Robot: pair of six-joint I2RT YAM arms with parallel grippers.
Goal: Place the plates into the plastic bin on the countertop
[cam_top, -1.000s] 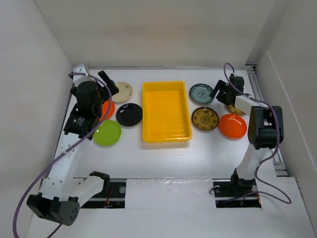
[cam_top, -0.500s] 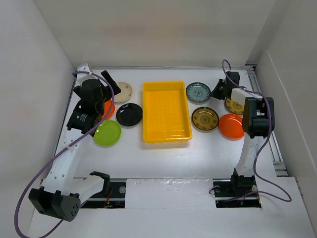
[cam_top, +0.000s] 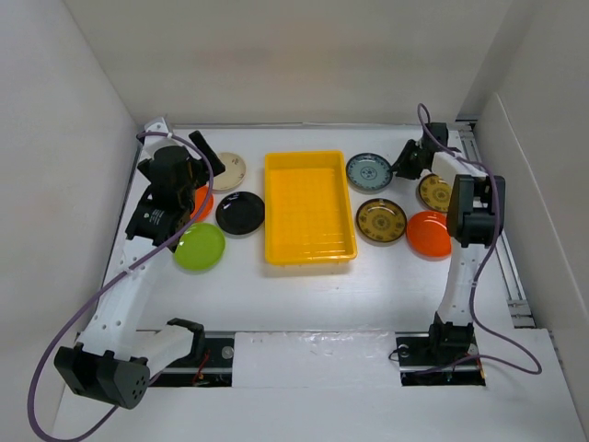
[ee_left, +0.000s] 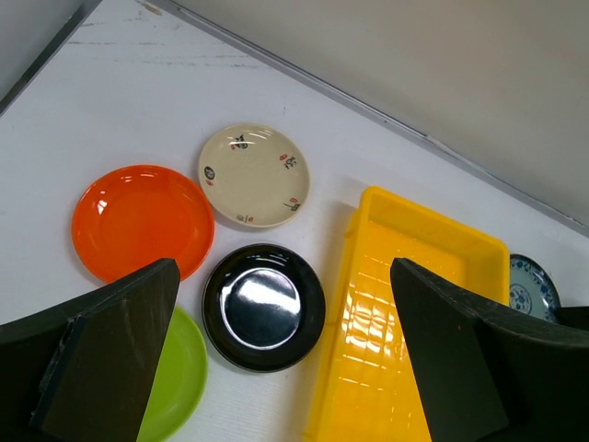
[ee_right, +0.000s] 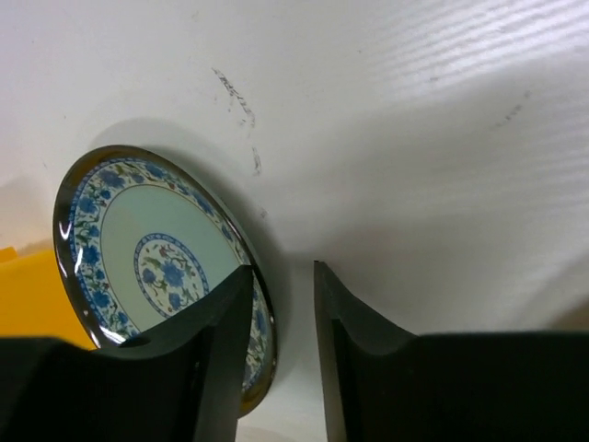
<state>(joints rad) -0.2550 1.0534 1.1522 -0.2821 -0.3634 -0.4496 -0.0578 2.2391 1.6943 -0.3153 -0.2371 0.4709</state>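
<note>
The yellow plastic bin point(cam_top: 308, 207) lies empty mid-table; it also shows in the left wrist view point(ee_left: 419, 322). On its left lie the beige plate point(cam_top: 228, 169), the black plate point(cam_top: 240, 212), the lime plate point(cam_top: 200, 246) and an orange plate point(cam_top: 201, 201), part hidden by the arm. On its right lie the teal-patterned plate point(cam_top: 369, 171), two gold-patterned plates point(cam_top: 381, 220) point(cam_top: 434, 191) and an orange plate point(cam_top: 428, 233). My left gripper point(ee_left: 283, 276) is wide open, high above the black plate point(ee_left: 264, 307). My right gripper point(ee_right: 283, 272) is low, slightly open, its jaws straddling the teal plate's point(ee_right: 147, 249) right rim.
White walls close in the countertop point(cam_top: 304, 290) on the left, back and right. A metal rail point(cam_top: 488, 184) runs along the right edge beside the right arm. The arm bases sit at the near edge.
My right gripper has moved back and down to the teal plate's right rim, and the plate has slid a little to the left. My left arm shifted slightly, then held still.
</note>
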